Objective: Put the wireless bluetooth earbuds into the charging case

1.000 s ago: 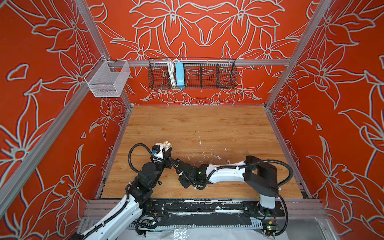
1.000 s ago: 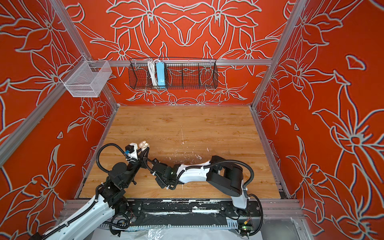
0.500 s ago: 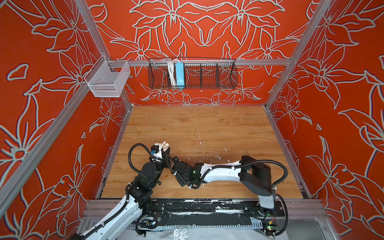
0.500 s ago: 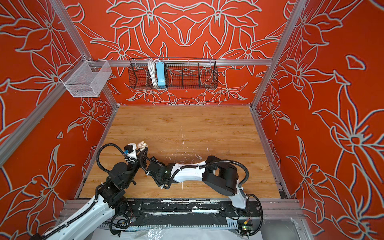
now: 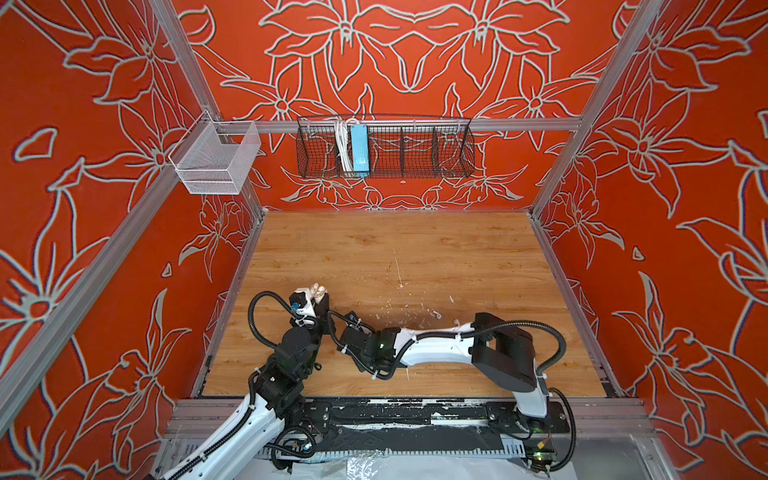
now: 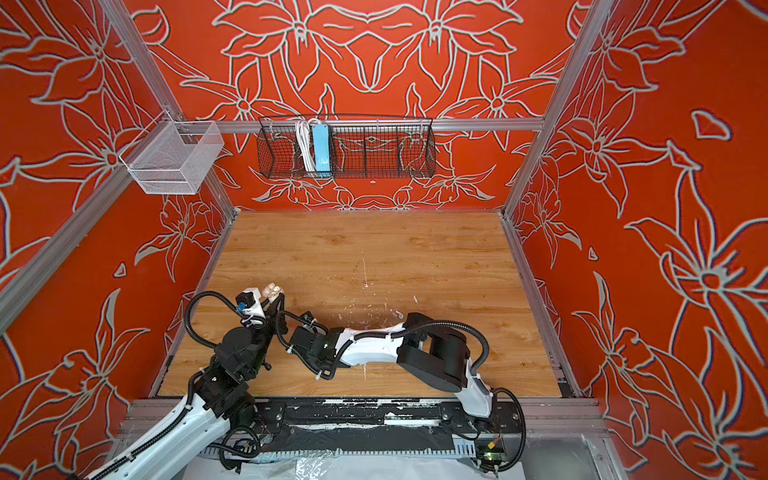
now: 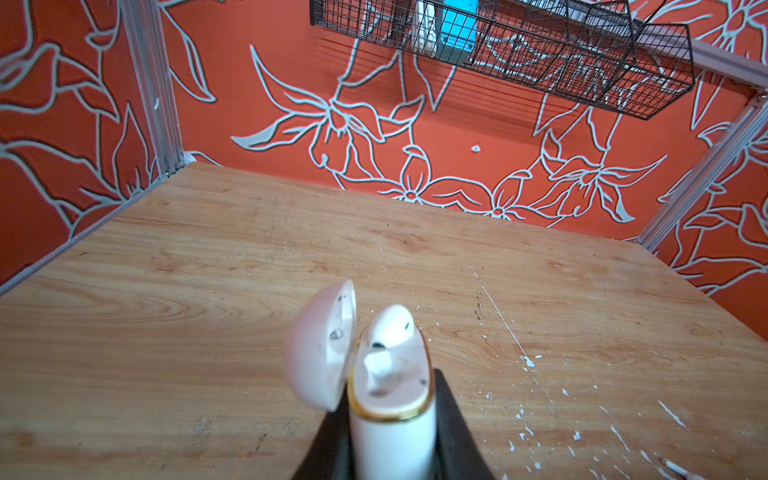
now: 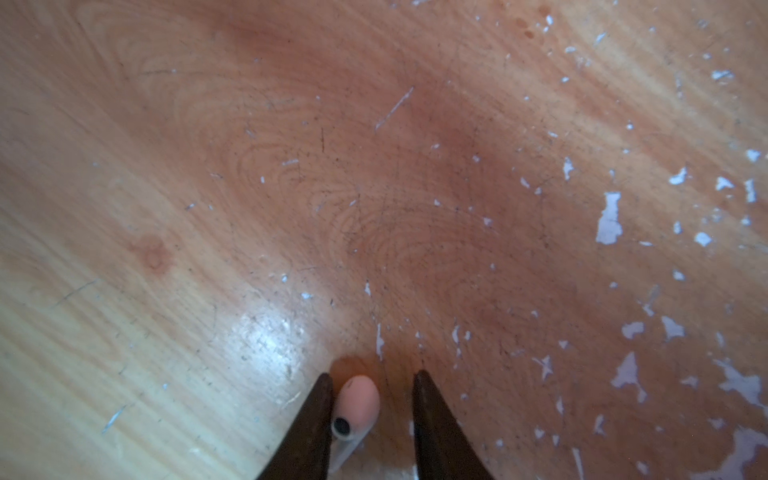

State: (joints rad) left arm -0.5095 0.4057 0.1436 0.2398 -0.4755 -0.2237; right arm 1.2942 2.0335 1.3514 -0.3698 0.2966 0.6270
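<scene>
- So that loading is easy, our left jaws clamp the open case [image 7: 392, 436], one earbud [image 7: 390, 322] inside.
- Our right jaws gape around the second earbud [image 8: 357, 401] on the desk [image 8: 374, 187].

Bright even light, glare patch on table [image 8: 266, 336], near earbud [image 8: 357, 401] perhaps out of focus, edges bowed

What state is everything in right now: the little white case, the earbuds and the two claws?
charging case: lid open.
first earbud: sitting in the case, head showing.
second earbud: lying loose on the table.
left gripper: shut on the charging case.
right gripper: open, fingers either side of the second earbud.
</scene>
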